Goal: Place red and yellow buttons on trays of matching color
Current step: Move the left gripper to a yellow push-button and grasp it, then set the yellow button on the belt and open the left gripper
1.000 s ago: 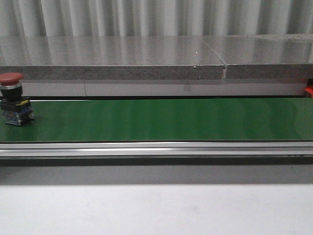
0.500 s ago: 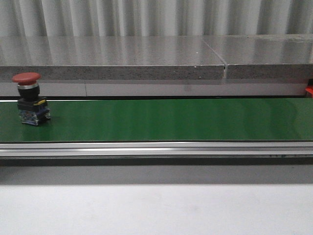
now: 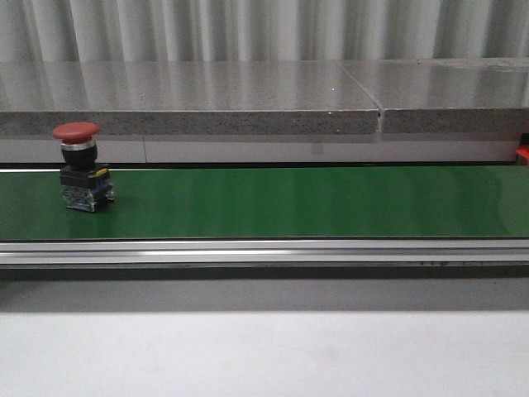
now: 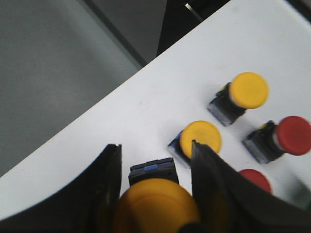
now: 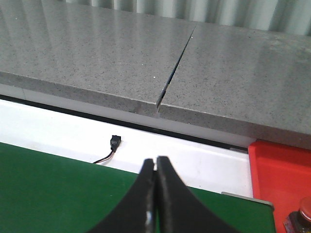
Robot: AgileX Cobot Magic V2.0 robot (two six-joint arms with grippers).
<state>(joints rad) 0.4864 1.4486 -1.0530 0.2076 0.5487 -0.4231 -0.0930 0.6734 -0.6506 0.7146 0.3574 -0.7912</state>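
Note:
A red button [image 3: 83, 165] with a black and blue base stands upright on the green belt [image 3: 289, 203], at its left end in the front view. In the left wrist view my left gripper [image 4: 154, 148] is shut on a yellow button [image 4: 155, 206], whose cap fills the gap between the fingers above a white surface [image 4: 121, 121]. My right gripper [image 5: 155, 161] is shut with nothing in it, over the belt's far edge. A red tray [image 5: 279, 167] lies just beside it, with a red button [image 5: 302, 209] in its corner. No yellow tray is in view.
On the white surface past the left gripper lie two yellow buttons [image 4: 248, 91] [image 4: 200, 138] and two red ones [image 4: 290, 136] [image 4: 256, 179]. A grey stone ledge [image 3: 190, 99] runs behind the belt. A small black connector with wires [image 5: 114, 142] lies beside the belt.
The red button has travelled to the right along the belt, from the left edge of the front view to a little way in. Nothing else has moved in that view.

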